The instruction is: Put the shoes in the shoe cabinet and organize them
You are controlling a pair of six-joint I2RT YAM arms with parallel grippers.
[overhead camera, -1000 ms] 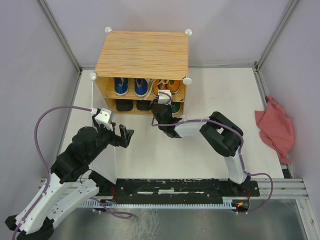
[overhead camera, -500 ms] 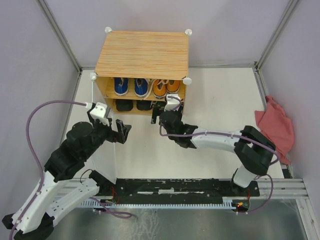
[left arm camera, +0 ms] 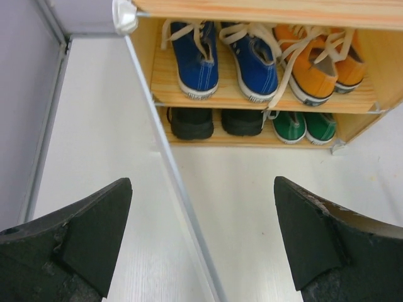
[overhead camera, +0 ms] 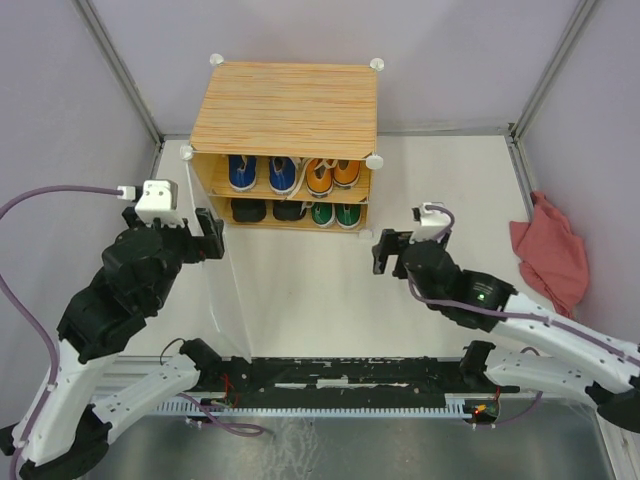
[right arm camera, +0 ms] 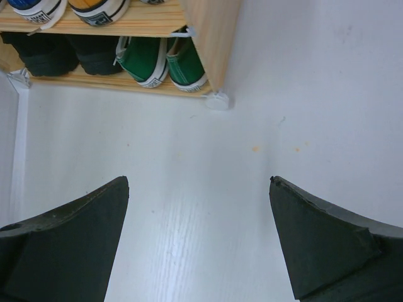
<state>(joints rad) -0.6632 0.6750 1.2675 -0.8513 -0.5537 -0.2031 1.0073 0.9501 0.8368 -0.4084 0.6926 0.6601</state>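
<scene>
Right gripper [right arm camera: 198, 182] backed off the wood-topped shoe cabinet [overhead camera: 285, 105], jaws wide, empty.
Left gripper [left arm camera: 201, 182] also open; dangling white laces [left arm camera: 284, 75] could catch the translucent door [left arm camera: 179, 189] when swung shut.

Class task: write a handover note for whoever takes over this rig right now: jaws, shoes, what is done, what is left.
Left gripper: jaws open, empty.
Right gripper: jaws open, empty.
Upper shelf of the cabinet: blue sneakers, orange sneakers.
Lower shelf: black boots, green sneakers.
Done: all four pairs shelved.
Left: probably shut the open door.
</scene>
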